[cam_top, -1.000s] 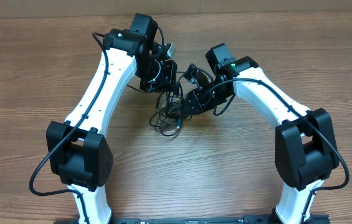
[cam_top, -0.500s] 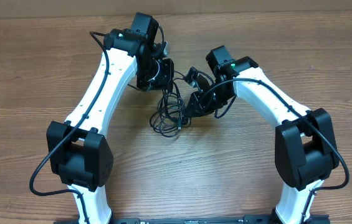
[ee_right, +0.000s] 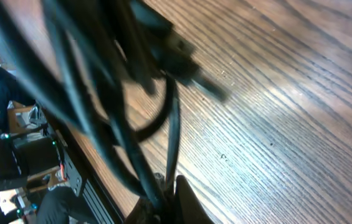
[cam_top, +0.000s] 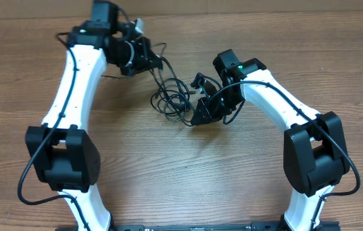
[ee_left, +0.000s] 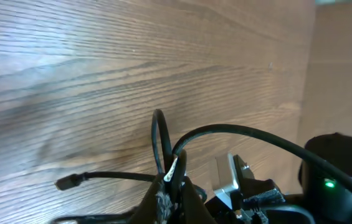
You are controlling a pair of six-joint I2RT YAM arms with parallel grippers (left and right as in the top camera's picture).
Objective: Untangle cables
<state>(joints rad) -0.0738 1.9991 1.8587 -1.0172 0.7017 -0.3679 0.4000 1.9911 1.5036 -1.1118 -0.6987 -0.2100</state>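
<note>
Okay, overhead: left gripper (cam_top: 148, 59) sits in the upper middle part of the table (cam_top: 265, 186), jaws closed on a strand of the cables (cam_top: 171, 99). The looped tangle lies between the two grippers. Right gripper (cam_top: 200, 117) is closed at the tangle's right edge, touching it. Left wrist: fingers (ee_left: 194, 202) pinch a cord loop above the wood, and a plug end (ee_left: 68, 182) sticks out to the left. Right wrist: blurred cords run down into the clamped fingertips (ee_right: 185, 199).
</note>
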